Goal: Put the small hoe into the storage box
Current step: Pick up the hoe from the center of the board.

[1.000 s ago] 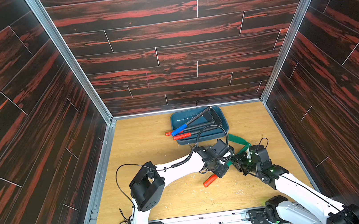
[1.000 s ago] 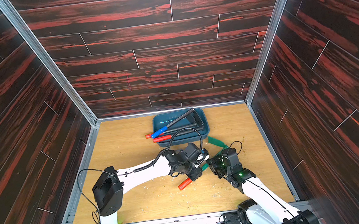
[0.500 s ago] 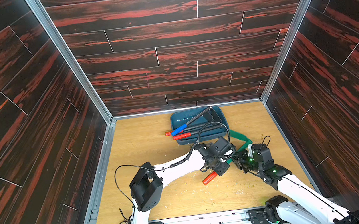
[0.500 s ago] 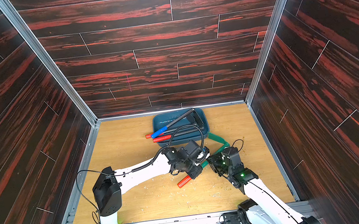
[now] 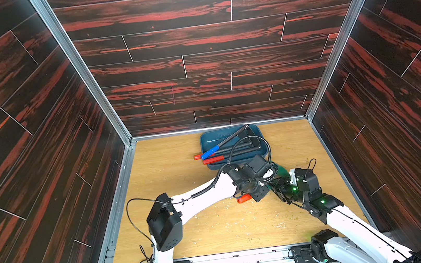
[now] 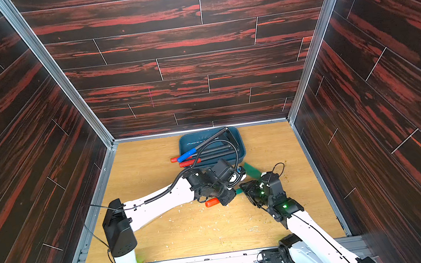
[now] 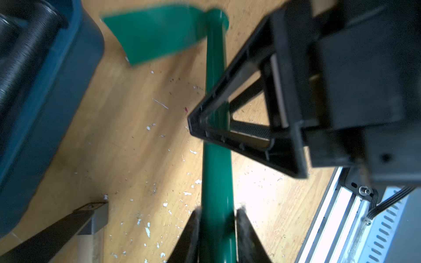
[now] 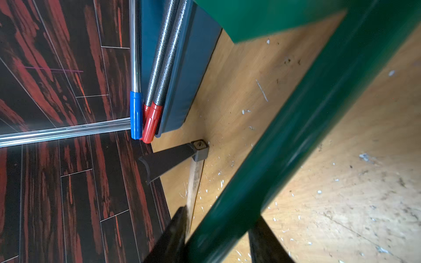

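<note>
Red rubber caps the near end of the green hoe (image 7: 216, 159): in both top views its grip (image 5: 243, 198) (image 6: 211, 202) pokes out from under the left arm toward 8 o'clock, above the wooden tabletop (image 5: 181, 168). We see the left gripper (image 7: 218, 213) pinching the green shaft, a finger pressed against each side. Further along the shaft, toward 2 o'clock, the right gripper (image 8: 218, 216) straddles the same shaft. We cannot tell whether its jaws press on it or stand slightly off.

Beyond both grippers the hoe's green blade (image 7: 157, 34) is blurred. It sits just beside the near corner of the storage box (image 5: 209, 142) and outside it, so the hoe is not in the box. A wooden-handled hoe (image 8: 173, 157) with a dark head lies on the tabletop near the box.

Farthest off, at 12 o'clock, the teal box holds a blue-gripped hoe (image 5: 209, 152) and two red-gripped hoes (image 5: 213, 160), their grips sticking out over its rim toward 9 o'clock.
</note>
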{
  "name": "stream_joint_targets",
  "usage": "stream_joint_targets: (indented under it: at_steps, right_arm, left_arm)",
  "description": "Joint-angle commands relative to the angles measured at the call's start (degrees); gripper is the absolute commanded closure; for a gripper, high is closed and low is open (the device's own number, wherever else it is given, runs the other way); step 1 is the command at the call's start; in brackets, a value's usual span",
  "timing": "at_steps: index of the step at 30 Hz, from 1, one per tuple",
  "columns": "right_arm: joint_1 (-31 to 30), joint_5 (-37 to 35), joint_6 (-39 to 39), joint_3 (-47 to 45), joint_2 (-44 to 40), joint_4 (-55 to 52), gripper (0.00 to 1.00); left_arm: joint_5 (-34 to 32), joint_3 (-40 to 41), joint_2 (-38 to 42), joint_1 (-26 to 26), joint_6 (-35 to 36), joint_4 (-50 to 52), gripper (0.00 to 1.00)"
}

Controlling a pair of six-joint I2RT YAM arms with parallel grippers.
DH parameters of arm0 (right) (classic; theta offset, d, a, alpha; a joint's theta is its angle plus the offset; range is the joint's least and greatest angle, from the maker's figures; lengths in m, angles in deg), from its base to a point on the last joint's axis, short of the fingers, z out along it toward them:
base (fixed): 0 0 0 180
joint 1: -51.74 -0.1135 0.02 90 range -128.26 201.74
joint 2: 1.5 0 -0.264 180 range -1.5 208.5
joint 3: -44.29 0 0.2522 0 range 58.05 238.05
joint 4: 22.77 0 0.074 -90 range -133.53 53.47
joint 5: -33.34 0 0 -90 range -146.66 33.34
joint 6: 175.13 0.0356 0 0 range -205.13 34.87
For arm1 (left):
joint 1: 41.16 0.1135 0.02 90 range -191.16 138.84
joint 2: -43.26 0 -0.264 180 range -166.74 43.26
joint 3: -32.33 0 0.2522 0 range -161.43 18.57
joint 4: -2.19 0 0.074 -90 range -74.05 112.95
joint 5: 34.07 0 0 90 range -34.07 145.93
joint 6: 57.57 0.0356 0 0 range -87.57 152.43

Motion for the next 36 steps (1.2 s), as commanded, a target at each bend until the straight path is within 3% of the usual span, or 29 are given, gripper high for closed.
stream_joint_targets:
  at_steps: [1, 13, 36]
  right_arm:
    - [0.06, -1.23, -2.7, 2.42, -1.2, 1.58, 0.55]
    - [0.1, -1.96, -3.72, 2.99, -0.37, 2.36, 0.55]
    - [0.01, 2.06, 5.72, -4.49, 8.31, 25.36, 0.55]
  left_arm:
    - [-0.79, -0.62, 4.16, -0.37, 2.77, -0.03, 1.0]
    - [-0.9, -1.31, 4.22, -0.31, 3.9, 0.02, 1.0]
    - [4.02, 2.17, 3.02, -0.69, -1.34, -6.75, 1.0]
